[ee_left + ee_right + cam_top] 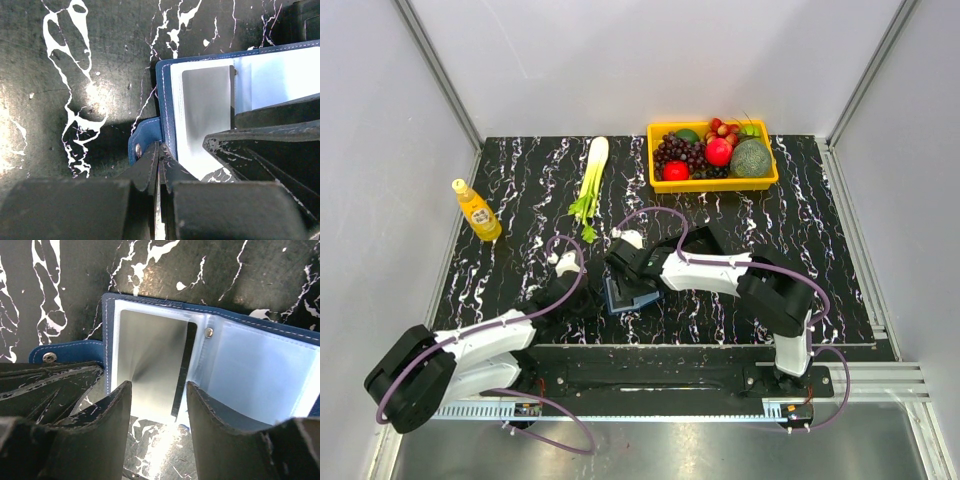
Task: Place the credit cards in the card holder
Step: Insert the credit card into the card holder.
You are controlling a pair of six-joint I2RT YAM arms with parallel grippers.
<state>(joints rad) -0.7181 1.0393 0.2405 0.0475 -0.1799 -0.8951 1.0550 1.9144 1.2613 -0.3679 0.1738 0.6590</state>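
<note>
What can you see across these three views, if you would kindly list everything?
Small navy-blue folding card holder: one, paler blue inside, lying open, front centre.
Silvery-grey rectangular card: one, in a clear sleeve of the card holder.
Yellow plastic bottle: one, standing at the left.
Green-and-white celery stalk: one, lying back centre.
Yellow rectangular plastic tray: one, back right.
Mixed fruit: several, red, green, dark purple, in the tray.
Black white-veined table: one, under everything.
Left gripper: one, black, shut, tips at the card holder's edge by its snap tab.
Right gripper: one, black, open, fingers either side of the card.
</note>
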